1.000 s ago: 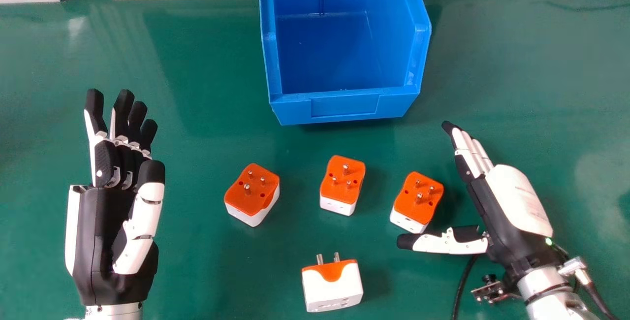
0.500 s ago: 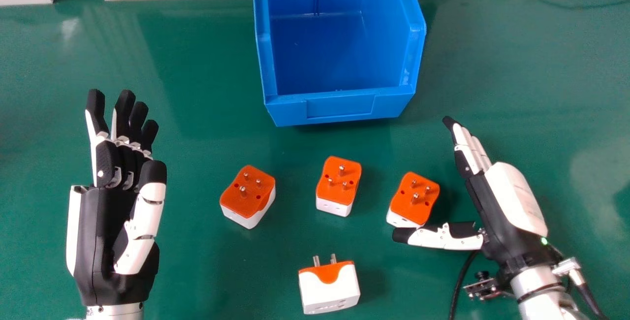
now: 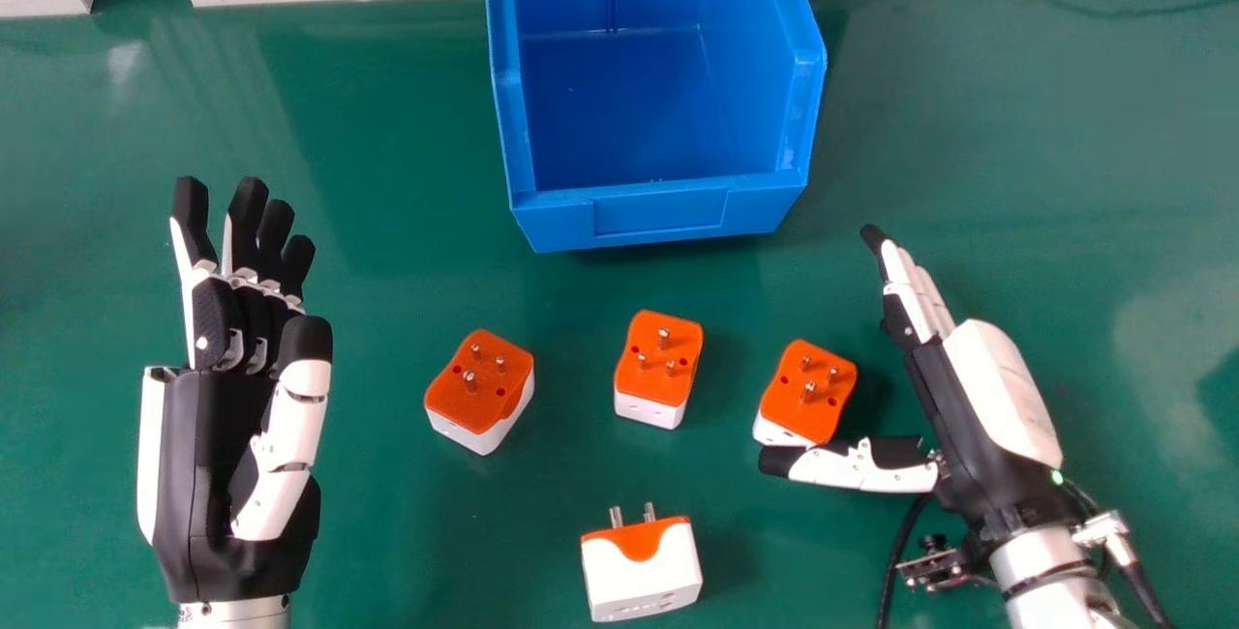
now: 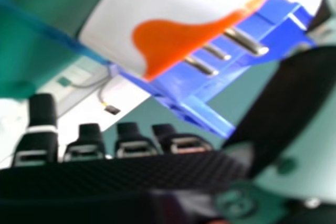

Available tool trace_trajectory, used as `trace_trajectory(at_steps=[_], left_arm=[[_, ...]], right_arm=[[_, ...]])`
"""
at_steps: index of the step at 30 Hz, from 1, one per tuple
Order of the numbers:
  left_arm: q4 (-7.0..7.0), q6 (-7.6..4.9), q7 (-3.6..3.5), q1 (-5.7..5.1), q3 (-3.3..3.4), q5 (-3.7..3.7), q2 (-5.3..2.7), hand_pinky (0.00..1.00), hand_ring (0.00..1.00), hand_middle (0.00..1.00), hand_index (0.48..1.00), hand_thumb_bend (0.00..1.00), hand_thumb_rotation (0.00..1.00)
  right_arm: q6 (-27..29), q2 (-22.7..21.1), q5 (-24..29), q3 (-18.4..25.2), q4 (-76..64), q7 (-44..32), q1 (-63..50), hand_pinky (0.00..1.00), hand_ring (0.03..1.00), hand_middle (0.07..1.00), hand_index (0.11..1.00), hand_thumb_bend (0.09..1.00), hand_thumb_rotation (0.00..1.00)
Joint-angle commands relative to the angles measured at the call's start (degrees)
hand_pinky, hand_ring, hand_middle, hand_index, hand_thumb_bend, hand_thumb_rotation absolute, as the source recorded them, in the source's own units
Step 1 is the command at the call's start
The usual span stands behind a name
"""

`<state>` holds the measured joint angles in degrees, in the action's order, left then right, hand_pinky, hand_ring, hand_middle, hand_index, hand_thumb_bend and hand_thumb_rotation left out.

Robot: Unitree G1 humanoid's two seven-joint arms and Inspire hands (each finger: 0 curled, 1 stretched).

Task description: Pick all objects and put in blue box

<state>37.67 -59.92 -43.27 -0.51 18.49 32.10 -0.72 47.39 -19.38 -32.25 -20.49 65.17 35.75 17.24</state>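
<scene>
Far left of the blue plastic box, toward the robot, a black and white left robot hand. Holds nothing, fingers spread nearly straight. Next, on the green counter, front-left of the box, an orange-topped white plastic adapter. Points three metal pins upward. Straight in front of the box and farthest from it, a blocky white adapter with orange edging. Lies with pins aimed boxward. Between that one and the box, a second orange-and-white pin-up adapter.

Front-right of the box, a third orange-and-white pin-up adapter, nearest by far to the black and white right robot hand. Sits just left of the palm, beside the thumb tip; contact there, cannot tell. Runs its long axis away and slightly rightward, across the line of the fingers. Farther right of the box, the right robot hand itself, wide, fingers straight, thumb out, gripping nothing. Likely needs a small shift left, then closing on the adapter's long sides, without the thumb nudging the near end away.
</scene>
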Motion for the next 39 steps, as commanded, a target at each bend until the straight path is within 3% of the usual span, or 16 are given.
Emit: trace_trajectory(at_steps=[1, 11, 19, 24, 31, 39], left_arm=[[-0.48, -0.85, -0.04, 0.39, 0.02, 0.26, -0.02, 1.0, 1.0, 1.0, 0.979, 0.31, 0.49], [-1.66, -0.87, 0.54, -0.23, -0.38, -0.37, -0.05, 1.0, 1.0, 1.0, 0.978, 0.31, 0.49], [-1.0, -1.13, 0.5, 0.0, -0.14, -0.36, 0.29, 1.0, 1.0, 1.0, 0.978, 0.31, 0.49], [-1.29, -1.24, 0.75, -0.23, -0.28, -0.68, 0.21, 1.0, 1.0, 1.0, 0.977, 0.31, 0.49], [-0.63, -1.26, 0.64, 0.05, -0.27, -0.5, 0.02, 1.0, 1.0, 1.0, 0.978, 0.31, 0.49], [-1.09, -0.78, 0.38, -0.36, -0.31, 0.11, -0.07, 1.0, 1.0, 1.0, 0.978, 0.31, 0.49]], right_arm=[[1.0, 1.6, -2.2, -2.6, 0.5, -1.9, -1.9, 0.7, 0.989, 1.0, 1.0, 1.0, 0.53], [2.5, 1.2, -1.9, -3.7, -1.3, -3.0, -3.9, 0.69, 0.978, 1.0, 1.0, 1.0, 0.53], [2.4, 1.3, -1.3, -4.8, -2.8, -5.7, -4.6, 0.71, 0.979, 1.0, 1.0, 1.0, 0.52], [3.4, 0.9, 0.8, -4.5, -3.5, -9.2, -4.8, 0.73, 0.986, 1.0, 1.0, 1.0, 0.54], [2.9, 0.9, 1.8, -4.4, -6.4, -10.5, -6.0, 0.73, 0.988, 1.0, 1.0, 1.0, 0.55], [2.8, 1.0, 1.8, -4.0, -6.6, -10.9, -6.0, 0.74, 0.987, 1.0, 1.0, 1.0, 0.55]])
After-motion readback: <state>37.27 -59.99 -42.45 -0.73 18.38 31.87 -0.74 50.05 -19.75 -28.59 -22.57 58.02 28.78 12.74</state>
